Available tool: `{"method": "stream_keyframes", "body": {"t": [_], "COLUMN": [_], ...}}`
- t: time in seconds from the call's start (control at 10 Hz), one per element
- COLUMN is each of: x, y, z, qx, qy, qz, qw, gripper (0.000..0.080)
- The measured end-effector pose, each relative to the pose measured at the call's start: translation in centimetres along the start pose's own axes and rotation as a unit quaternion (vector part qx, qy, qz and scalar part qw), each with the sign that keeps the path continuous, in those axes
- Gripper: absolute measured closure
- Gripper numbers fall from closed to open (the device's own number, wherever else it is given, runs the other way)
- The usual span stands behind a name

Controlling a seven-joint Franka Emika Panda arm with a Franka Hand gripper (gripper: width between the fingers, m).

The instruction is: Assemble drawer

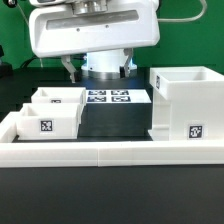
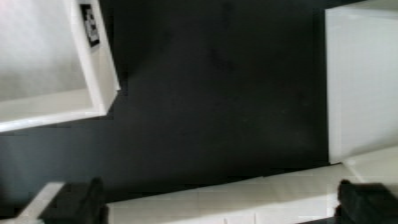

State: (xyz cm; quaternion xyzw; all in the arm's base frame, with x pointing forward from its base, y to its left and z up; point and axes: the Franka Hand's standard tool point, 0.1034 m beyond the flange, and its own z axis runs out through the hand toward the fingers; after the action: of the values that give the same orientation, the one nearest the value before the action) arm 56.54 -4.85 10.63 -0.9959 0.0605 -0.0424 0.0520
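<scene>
No words, numbers or brand names readable anywhere. All we get are black-and-white square tags (image 1: 195, 131): one on the casing (image 1: 185, 95) front, one on its side, one on each tray (image 1: 30, 122), and several on the marker board (image 1: 108, 97). The wrist view catches a blurred tag on a white part (image 2: 45, 60).

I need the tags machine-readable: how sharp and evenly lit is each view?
Exterior view: fairly sharp, tags on the casing and marker board distinct, whites bright yet detailed. Wrist view: soft throughout, the tray tag smeared, the casing wall washed out.
</scene>
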Motion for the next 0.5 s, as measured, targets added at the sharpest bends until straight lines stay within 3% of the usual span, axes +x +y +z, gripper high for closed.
{"method": "stream_keyframes", "body": {"t": [0.3, 0.5], "x": [-0.5, -2.4], "y": [0.6, 2.4], "z": [0.2, 1.3], "qx": [0.002, -0.004], "qy": [-0.011, -0.025], "qz": [0.009, 0.02], "qw": [1.0, 0.999], "gripper": [0.015, 0.015]}}
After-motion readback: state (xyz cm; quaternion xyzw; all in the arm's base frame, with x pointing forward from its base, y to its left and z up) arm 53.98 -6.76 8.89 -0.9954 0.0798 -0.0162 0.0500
